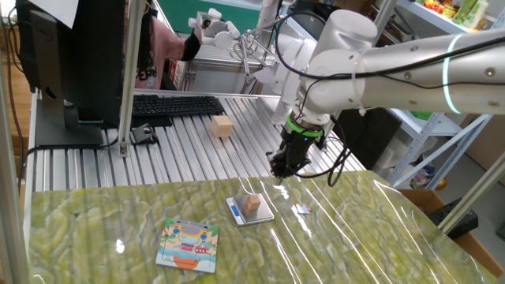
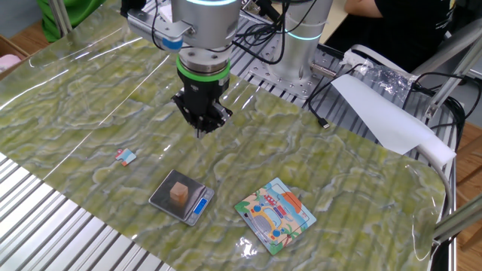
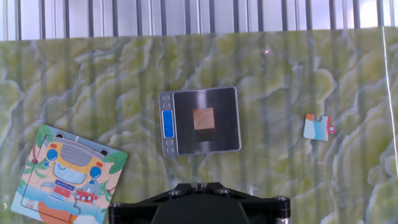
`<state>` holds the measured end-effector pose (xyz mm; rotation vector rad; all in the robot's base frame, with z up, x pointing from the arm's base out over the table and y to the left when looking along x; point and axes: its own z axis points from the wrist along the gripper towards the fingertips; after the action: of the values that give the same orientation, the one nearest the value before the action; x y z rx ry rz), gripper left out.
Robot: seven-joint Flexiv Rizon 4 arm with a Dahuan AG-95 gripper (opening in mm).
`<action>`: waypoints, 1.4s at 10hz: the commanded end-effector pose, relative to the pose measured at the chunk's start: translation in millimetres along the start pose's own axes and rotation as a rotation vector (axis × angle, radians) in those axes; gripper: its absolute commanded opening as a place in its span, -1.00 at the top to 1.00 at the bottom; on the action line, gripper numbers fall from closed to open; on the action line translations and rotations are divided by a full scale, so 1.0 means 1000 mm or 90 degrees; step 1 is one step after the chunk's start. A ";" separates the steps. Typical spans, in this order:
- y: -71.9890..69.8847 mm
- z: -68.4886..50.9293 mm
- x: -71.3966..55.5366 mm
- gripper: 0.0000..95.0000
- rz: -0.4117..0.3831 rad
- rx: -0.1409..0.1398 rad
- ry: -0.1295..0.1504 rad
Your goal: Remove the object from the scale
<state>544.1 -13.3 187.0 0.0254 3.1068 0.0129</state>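
The tiny tan-orange wooden cube [image 1: 252, 204] [image 2: 179, 192] [image 3: 203, 118] sits on the silvery platform of the small flat scale [image 1: 260, 215] [image 2: 164, 199] [image 3: 224, 137], which lies on the green mat. The blue display strip is on the scale's left edge in the hand view. My gripper [image 1: 281, 169] [image 2: 202, 126] [image 3: 198, 185] hangs above the mat, up and behind the scale, clear of it. Its black fingers are together and hold nothing.
A colourful picture card [image 1: 188, 245] [image 2: 276, 214] [image 3: 62, 174] lies on the mat beside the scale. A small loose puzzle piece [image 1: 303, 209] [image 2: 126, 156] [image 3: 317, 126] lies on the other side. A larger pale wooden block [image 1: 222, 126] and a keyboard [image 1: 175, 105] sit on the ribbed table.
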 end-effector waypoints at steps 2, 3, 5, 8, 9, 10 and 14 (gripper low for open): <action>0.000 0.001 0.000 1.00 0.065 0.005 0.016; 0.000 0.001 0.000 1.00 0.077 0.008 0.020; 0.000 0.001 0.000 1.00 0.077 0.010 0.021; 0.000 0.000 -0.001 1.00 0.059 0.007 0.001; -0.002 -0.001 -0.003 1.00 0.048 0.007 0.001; -0.003 -0.003 -0.006 1.00 0.037 0.009 0.001; -0.005 -0.005 -0.010 1.00 0.033 0.009 -0.008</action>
<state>556.0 -18.5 191.5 0.1061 3.0939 -0.0062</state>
